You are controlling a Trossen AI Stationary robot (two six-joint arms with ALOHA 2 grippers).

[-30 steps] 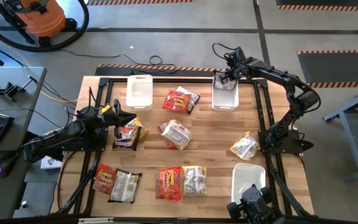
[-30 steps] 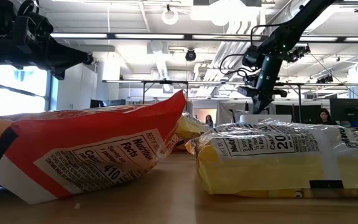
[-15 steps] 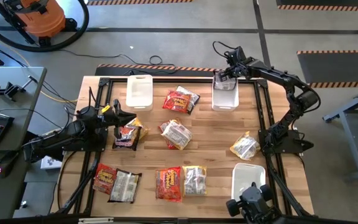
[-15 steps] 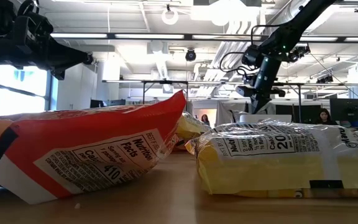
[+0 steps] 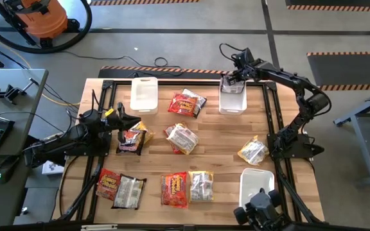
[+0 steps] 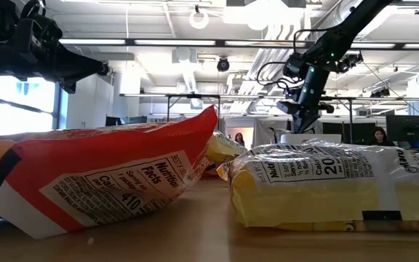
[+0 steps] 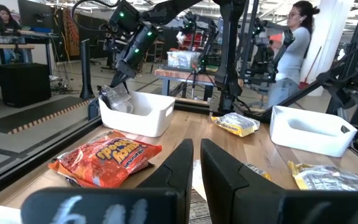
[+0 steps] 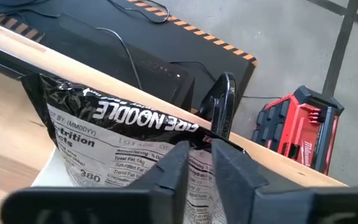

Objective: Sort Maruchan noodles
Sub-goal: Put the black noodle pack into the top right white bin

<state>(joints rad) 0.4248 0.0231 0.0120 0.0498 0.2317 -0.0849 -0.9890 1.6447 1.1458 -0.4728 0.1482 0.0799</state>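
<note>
A dark packet (image 8: pixel 123 149) is between the parted fingers of the right gripper (image 8: pixel 199 155), which is letting it go over the white bin (image 5: pixel 232 97) at the table's far edge; in the left wrist view the same packet (image 7: pixel 115 98) hangs at that bin's (image 7: pixel 143 112) rim. The other packets lie loose on the wooden table (image 5: pixel 223 135). A red one (image 5: pixel 185 102) lies just left of that bin, a pale one (image 5: pixel 182 138) sits mid-table, and a yellow one (image 5: pixel 252 151) lies toward the right side. Along the near edge lie a red packet (image 5: pixel 108 183) touching a silver one (image 5: pixel 130 192), then a second red one (image 5: pixel 175 189) beside a yellow-white one (image 5: pixel 202 185). A brown packet (image 5: pixel 132 139) lies just in front of the left gripper (image 5: pixel 122 118), whose fingers (image 7: pixel 224 180) are nearly together and hold nothing. A second bin (image 5: pixel 144 94) stands at the far left, a third (image 5: pixel 257 185) at the near right. A person (image 7: pixel 296 31) stands beyond the table.
</note>
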